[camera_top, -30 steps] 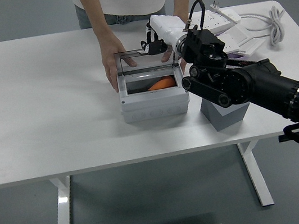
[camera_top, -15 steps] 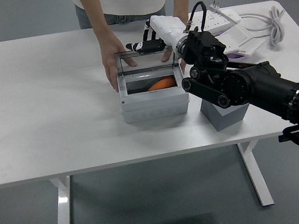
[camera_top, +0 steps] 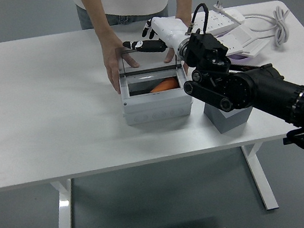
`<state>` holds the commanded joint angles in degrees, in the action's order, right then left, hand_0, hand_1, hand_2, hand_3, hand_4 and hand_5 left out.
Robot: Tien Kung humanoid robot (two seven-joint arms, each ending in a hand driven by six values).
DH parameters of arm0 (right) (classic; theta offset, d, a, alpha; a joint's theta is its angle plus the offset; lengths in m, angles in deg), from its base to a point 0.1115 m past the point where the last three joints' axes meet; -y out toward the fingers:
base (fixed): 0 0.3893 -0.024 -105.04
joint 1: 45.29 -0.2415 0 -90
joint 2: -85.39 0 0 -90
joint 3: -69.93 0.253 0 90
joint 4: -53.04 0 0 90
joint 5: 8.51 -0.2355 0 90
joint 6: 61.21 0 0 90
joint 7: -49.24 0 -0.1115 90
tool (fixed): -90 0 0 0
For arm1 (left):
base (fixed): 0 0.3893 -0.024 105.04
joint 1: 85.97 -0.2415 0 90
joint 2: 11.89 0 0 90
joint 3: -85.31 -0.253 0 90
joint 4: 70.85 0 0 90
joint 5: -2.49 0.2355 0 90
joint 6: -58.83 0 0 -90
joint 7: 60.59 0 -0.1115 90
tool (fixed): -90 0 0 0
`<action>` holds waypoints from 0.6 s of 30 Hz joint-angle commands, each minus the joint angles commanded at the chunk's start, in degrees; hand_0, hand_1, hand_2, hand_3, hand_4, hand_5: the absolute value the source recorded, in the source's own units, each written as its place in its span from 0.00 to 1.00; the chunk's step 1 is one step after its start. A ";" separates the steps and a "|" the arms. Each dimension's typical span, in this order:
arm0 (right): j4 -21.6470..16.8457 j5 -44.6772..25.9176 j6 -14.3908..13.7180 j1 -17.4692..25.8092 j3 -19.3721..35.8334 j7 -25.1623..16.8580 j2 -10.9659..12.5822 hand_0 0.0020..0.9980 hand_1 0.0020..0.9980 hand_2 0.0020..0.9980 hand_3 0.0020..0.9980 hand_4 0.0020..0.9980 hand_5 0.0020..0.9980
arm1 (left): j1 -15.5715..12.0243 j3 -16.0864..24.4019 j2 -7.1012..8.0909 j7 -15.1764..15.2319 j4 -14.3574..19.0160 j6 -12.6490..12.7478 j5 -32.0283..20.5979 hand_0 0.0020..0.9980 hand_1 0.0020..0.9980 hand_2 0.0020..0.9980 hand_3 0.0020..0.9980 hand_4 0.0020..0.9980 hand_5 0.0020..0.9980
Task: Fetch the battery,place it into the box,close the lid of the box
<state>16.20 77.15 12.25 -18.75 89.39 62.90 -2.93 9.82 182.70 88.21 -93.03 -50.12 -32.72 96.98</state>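
One hand works alone: the right hand (camera_top: 151, 37) reaches over the box (camera_top: 156, 97) near the tabletop's far edge, its fingers (camera_top: 140, 44) extended, holding nothing, just above the upright lid (camera_top: 149, 61). The orange battery (camera_top: 165, 85) already lies inside, its long axis running left-right. The lid's top edge sits directly under the fingertips, so closing should mean pushing it toward the near edge; a person's hand (camera_top: 114, 62) steadies the box's left side.

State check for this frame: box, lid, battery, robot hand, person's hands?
Box: open.
Lid: raised, upright at the box's far edge.
Battery: orange, lying inside the box.
Right hand: fingers extended over the lid's top edge, holding nothing.
Person's hands: resting on the box.
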 joint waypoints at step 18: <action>-0.99 2.93 -3.19 -1.18 -2.37 4.83 0.27 0.48 0.37 0.44 0.57 1.00 0.97 | -0.03 0.15 0.15 -0.22 0.13 0.00 0.18 0.51 0.72 0.58 0.53 0.18 0.00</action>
<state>15.21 80.09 9.06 -19.93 87.03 67.73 -2.66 9.79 182.85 88.35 -93.24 -49.99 -32.72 97.16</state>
